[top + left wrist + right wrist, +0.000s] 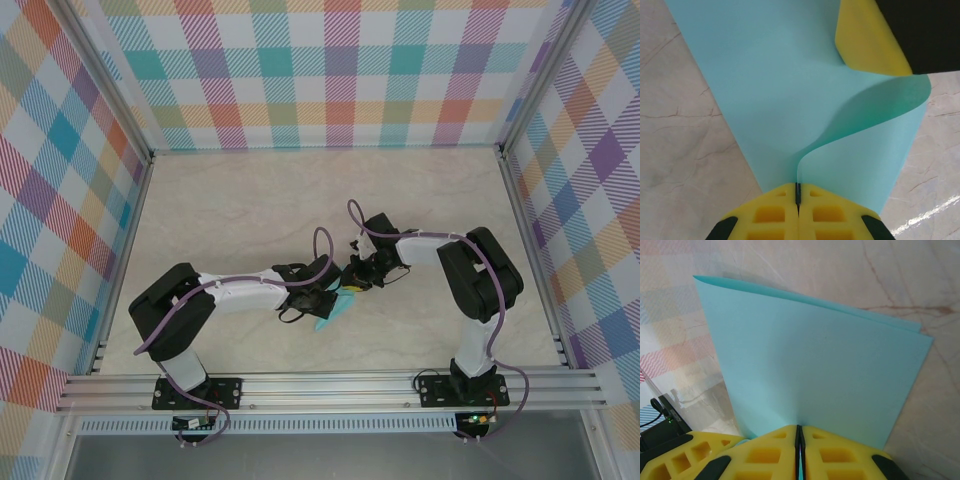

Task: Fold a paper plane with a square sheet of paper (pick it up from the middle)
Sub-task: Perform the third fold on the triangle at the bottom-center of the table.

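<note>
Though bowed (open table around), paper edges tight in left pincer, loose in part-open right pincer.

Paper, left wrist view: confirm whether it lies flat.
No, the paper curls in a wave where the left gripper pinches it.

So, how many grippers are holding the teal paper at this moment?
2. The left gripper is shut on one edge of the curved square sheet of paper; the right gripper, part open, holds another edge, just right of the left one.
</note>
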